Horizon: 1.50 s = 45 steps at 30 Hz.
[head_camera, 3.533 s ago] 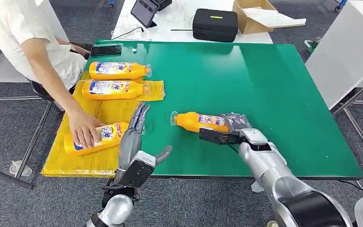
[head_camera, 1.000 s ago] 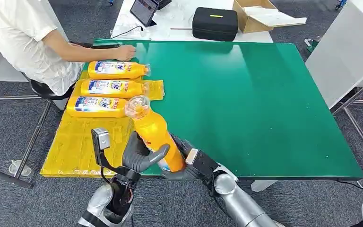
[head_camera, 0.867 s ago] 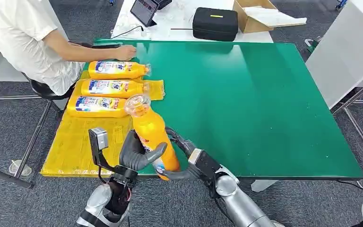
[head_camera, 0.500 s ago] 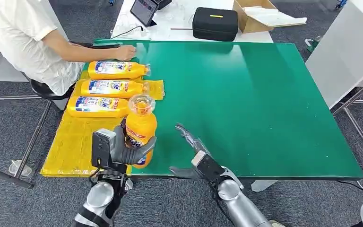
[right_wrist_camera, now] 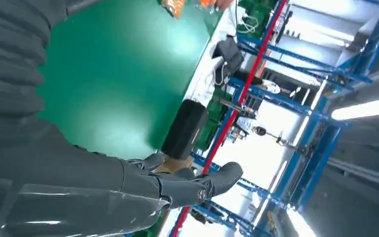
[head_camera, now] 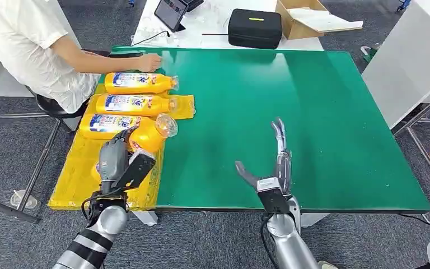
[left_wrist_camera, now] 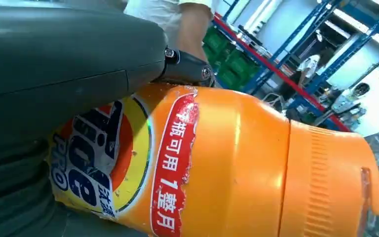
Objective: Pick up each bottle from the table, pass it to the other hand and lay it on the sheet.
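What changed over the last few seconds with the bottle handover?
The orange plastic bottle passed from the right hand to the left hand, which now holds it tilted over the yellow sheet. The right hand let go and moved out over the green table, fingers apart. The person placed a third bottle in the row; the other two stayed put.

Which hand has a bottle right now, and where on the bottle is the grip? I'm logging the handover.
The left hand grips the orange bottle around its labelled body, cap end free. The right hand holds nothing.
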Each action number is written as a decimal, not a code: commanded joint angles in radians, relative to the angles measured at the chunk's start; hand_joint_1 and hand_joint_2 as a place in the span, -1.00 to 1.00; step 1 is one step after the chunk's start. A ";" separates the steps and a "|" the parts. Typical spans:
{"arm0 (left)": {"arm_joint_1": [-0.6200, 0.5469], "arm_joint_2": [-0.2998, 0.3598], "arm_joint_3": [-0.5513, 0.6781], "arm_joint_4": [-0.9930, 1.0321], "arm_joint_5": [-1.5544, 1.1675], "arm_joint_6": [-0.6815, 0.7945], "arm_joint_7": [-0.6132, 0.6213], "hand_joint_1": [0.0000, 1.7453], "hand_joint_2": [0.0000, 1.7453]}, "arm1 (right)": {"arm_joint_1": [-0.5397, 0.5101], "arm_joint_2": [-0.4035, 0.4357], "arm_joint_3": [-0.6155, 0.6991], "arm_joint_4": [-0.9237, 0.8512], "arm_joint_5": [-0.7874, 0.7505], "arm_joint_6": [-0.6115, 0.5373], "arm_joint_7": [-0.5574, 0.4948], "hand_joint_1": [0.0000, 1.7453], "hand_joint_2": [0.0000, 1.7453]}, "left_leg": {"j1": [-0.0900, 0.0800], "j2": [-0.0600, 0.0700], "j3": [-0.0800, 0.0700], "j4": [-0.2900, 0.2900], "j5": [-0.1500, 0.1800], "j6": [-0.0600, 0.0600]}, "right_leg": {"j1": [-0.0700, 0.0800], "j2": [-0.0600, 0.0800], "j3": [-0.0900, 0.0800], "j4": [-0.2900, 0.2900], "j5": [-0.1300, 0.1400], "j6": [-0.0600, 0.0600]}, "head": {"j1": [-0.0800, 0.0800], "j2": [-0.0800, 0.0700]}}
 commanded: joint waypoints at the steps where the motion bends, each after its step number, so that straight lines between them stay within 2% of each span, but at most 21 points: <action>1: -0.260 0.060 -0.004 0.484 -0.186 -0.180 0.148 0.96 1.00 | 0.022 0.003 -0.066 -0.078 -0.040 0.021 0.000 -1.00 1.00 | 0.000 -0.004 0.004 -0.001 0.000 0.000 | 0.001 -0.005 0.006 0.000 -0.002 -0.002 | 0.000 0.000; 3: -0.264 0.060 -0.002 0.493 -0.190 -0.179 0.145 0.96 1.00 | 0.025 0.004 -0.065 -0.080 -0.039 0.020 0.000 -1.00 1.00 | 0.001 0.000 0.003 -0.001 0.000 0.000 | 0.001 -0.001 0.003 0.000 -0.001 -0.002 | 0.000 0.000; 5: -0.285 0.065 -0.037 0.533 -0.237 -0.242 0.168 0.90 1.00 | 0.021 0.004 -0.059 -0.044 -0.030 0.040 0.000 -1.00 1.00 | 0.001 0.000 0.004 0.000 -0.001 0.000 | 0.001 -0.001 0.004 0.000 -0.001 -0.002 | 0.000 0.000; 6: -0.292 0.067 -0.032 0.548 -0.229 -0.289 0.163 0.76 1.00 | 0.021 0.008 -0.059 -0.033 -0.034 0.051 0.000 -1.00 1.00 | 0.001 0.001 0.002 0.000 0.000 0.000 | 0.001 0.000 0.002 0.000 0.000 -0.001 | 0.000 0.000; 7: -0.295 0.070 -0.017 0.560 -0.207 -0.331 0.143 0.94 1.00 | 0.020 0.009 -0.053 -0.023 -0.035 0.058 0.000 -1.00 1.00 | 0.001 0.001 0.005 0.000 -0.001 0.000 | 0.002 0.000 0.004 0.000 -0.001 -0.002 | 0.000 0.000; 8: -0.308 0.081 -0.035 0.588 -0.221 -0.378 0.132 1.00 1.00 | 0.017 0.006 -0.039 -0.007 -0.032 0.057 0.000 -1.00 1.00 | 0.001 0.001 0.004 0.000 -0.001 0.000 | 0.002 0.000 0.004 0.000 -0.001 -0.002 | 0.000 0.000; 10: -0.318 0.086 -0.009 0.630 -0.189 -0.432 0.118 0.94 1.00 | 0.013 0.010 -0.034 0.005 -0.067 0.066 0.000 -1.00 1.00 | 0.001 0.002 0.006 -0.001 -0.002 0.000 | 0.002 0.001 0.005 -0.001 -0.001 -0.002 | 0.000 0.000; 11: -0.321 0.090 -0.010 0.646 -0.188 -0.447 0.110 0.46 1.00 | 0.007 0.004 -0.023 0.017 -0.062 0.060 0.000 -1.00 1.00 | 0.001 0.003 0.005 -0.001 -0.001 0.000 | 0.001 0.002 0.004 -0.001 -0.001 -0.002 | 0.000 0.000; 12: -0.321 0.092 -0.009 0.653 -0.187 -0.454 0.107 -0.54 1.00 | 0.005 0.003 -0.022 0.023 -0.063 0.061 0.000 -1.00 1.00 | 0.001 0.004 0.008 -0.001 -0.002 0.000 | 0.002 0.003 0.008 -0.001 -0.001 -0.003 | 0.000 0.000; 13: -0.329 0.099 -0.038 0.668 -0.216 -0.468 0.106 -0.98 1.00 | -0.004 0.001 -0.025 0.041 -0.068 0.068 0.000 -1.00 1.00 | 0.001 0.004 0.007 -0.001 -0.001 0.000 | 0.001 0.003 0.007 -0.001 0.000 -0.002 | 0.000 0.000; 14: -0.334 0.102 -0.059 0.675 -0.237 -0.472 0.105 -1.00 1.00 | -0.008 -0.001 -0.025 0.047 -0.070 0.070 0.000 -1.00 1.00 | 0.001 0.004 0.006 -0.001 -0.001 0.000 | 0.001 0.003 0.006 -0.001 0.000 -0.002 | 0.000 0.000; 15: -0.335 0.102 -0.065 0.676 -0.245 -0.469 0.106 -1.00 1.00 | -0.012 -0.001 -0.026 0.054 -0.072 0.076 0.000 -1.00 1.00 | 0.001 0.006 0.011 -0.002 -0.002 0.000 | 0.002 0.004 0.010 -0.002 -0.001 -0.004 | 0.000 0.000; 18: -0.344 0.093 -0.082 0.680 -0.261 -0.485 0.109 -1.00 1.00 | -0.014 0.002 -0.019 0.063 -0.073 0.092 0.000 -1.00 1.00 | 0.001 0.004 0.007 -0.001 -0.001 -0.001 | 0.001 0.003 0.006 0.000 0.000 -0.002 | 0.000 0.000; 22: -0.370 0.095 -0.090 0.673 -0.246 -0.579 0.082 -1.00 1.00 | -0.021 0.005 -0.015 0.080 -0.076 0.084 0.000 -1.00 1.00 | 0.001 0.004 0.009 -0.001 -0.001 -0.001 | 0.001 0.003 0.007 0.000 0.000 -0.002 | 0.000 0.000; 23: -0.372 0.108 -0.133 0.636 -0.283 -0.548 0.056 -1.00 1.00 | -0.018 0.004 -0.022 0.077 -0.094 0.099 0.000 -1.00 1.00 | 0.001 0.005 0.010 -0.001 -0.001 -0.001 | 0.002 0.003 0.009 0.000 0.000 -0.003 | 0.000 0.000; 26: -0.368 0.105 -0.133 0.622 -0.281 -0.542 0.057 -1.00 1.00 | -0.013 -0.001 -0.025 0.070 -0.097 0.105 0.000 -1.00 1.00 | 0.001 0.004 0.009 -0.001 -0.001 -0.001 | 0.001 0.003 0.008 0.000 0.000 -0.002 | 0.000 0.000; 28: -0.297 0.111 -0.129 0.506 -0.259 -0.466 0.027 -1.00 1.00 | 0.009 0.005 -0.053 0.052 -0.103 0.097 0.000 -1.00 1.00 | 0.001 0.004 0.010 -0.001 -0.001 -0.001 | 0.001 0.002 0.009 0.000 0.000 -0.002 | 0.000 0.000; 33: -0.132 0.176 -0.166 0.195 -0.209 -0.432 0.024 -1.00 1.00 | 0.038 0.014 -0.074 0.035 -0.084 0.114 0.000 -1.00 1.00 | 0.000 0.005 0.012 -0.003 -0.002 -0.001 | 0.001 0.004 0.010 -0.001 -0.001 -0.003 | 0.000 0.000; 37: -0.066 0.215 -0.180 0.024 -0.181 -0.414 0.020 -1.00 1.00 | 0.048 0.009 -0.081 0.019 -0.085 0.098 0.000 -1.00 1.00 | 0.001 0.004 0.013 -0.001 -0.004 -0.001 | 0.001 0.002 0.011 0.000 -0.004 -0.004 | 0.000 0.000; 41: -0.066 0.215 -0.180 0.024 -0.181 -0.414 0.020 -1.00 1.00 | 0.048 0.009 -0.081 0.019 -0.085 0.098 0.000 -1.00 1.00 | 0.001 0.003 0.005 0.000 -0.002 -0.001 | 0.001 0.002 0.004 0.001 -0.001 -0.002 | 0.000 0.000; 45: 0.000 0.263 -0.197 -0.129 -0.196 -0.385 0.013 -1.00 1.00 | 0.066 0.005 -0.099 0.003 -0.082 0.099 0.000 -1.00 1.00 | 0.001 0.002 0.003 0.000 -0.001 -0.001 | 0.001 0.002 0.003 0.001 -0.001 -0.002 | 0.000 0.000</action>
